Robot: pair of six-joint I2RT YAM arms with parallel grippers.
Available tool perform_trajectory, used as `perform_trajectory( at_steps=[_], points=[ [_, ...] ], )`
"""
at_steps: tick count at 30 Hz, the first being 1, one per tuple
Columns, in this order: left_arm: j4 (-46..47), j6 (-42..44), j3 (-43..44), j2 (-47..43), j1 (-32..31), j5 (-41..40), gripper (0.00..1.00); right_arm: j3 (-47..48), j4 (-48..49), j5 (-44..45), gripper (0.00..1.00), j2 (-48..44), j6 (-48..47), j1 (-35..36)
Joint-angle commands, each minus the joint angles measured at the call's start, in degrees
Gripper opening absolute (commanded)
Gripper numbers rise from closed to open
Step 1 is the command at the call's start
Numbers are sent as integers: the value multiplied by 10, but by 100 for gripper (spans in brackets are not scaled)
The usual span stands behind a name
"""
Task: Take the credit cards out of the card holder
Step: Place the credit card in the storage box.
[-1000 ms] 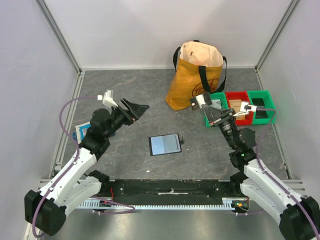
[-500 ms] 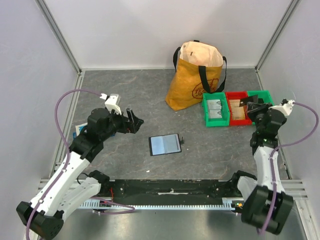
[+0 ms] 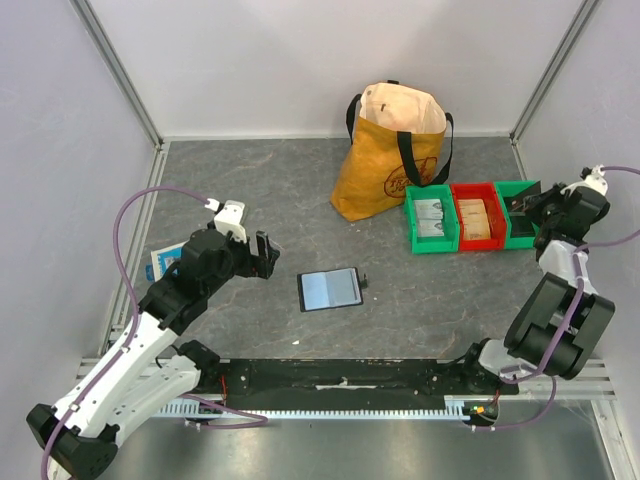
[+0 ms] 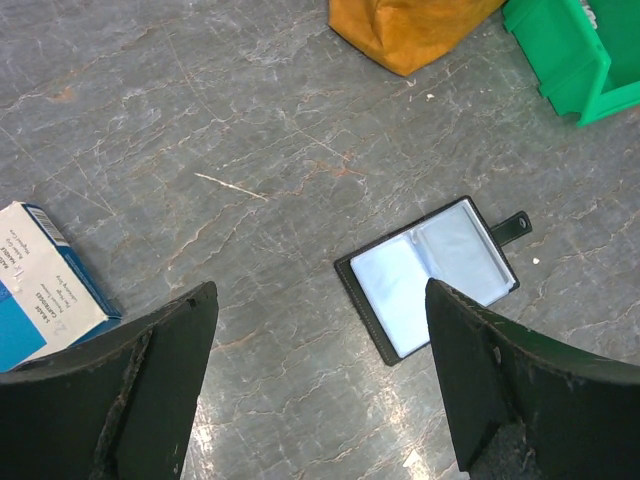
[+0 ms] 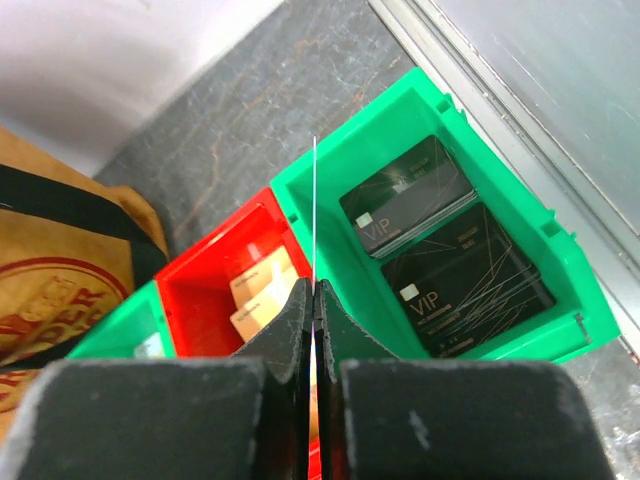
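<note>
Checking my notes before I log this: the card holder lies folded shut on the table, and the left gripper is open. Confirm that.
One thing is wrong: the card holder is not folded shut. It lies spread open on the table, inside facing up, as the left wrist view shows. The left gripper is indeed open.

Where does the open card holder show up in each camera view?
Top external: card holder just below centre.
Left wrist: card holder right of centre, lying open.
Right wrist: not in it.
Shared landmark: orange tote bag, in all three views.
</note>
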Motion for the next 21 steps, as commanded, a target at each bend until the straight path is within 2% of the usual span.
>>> perform_trajectory(
  at_steps=[1,11,15,21],
  points=[
    [3,28,-1,-7,-5,-19,90,43,-5,-26,0,37,-92,-4],
    [4,28,-3,-3,-3,-18,90,68,17,-43,0,117,-148,-4],
    [3,29,-2,0,-2,-17,89,60,52,-83,0,142,-119,-4],
    [5,30,-5,-2,-1,-17,89,26,102,-55,2,156,-75,-4]
  ],
)
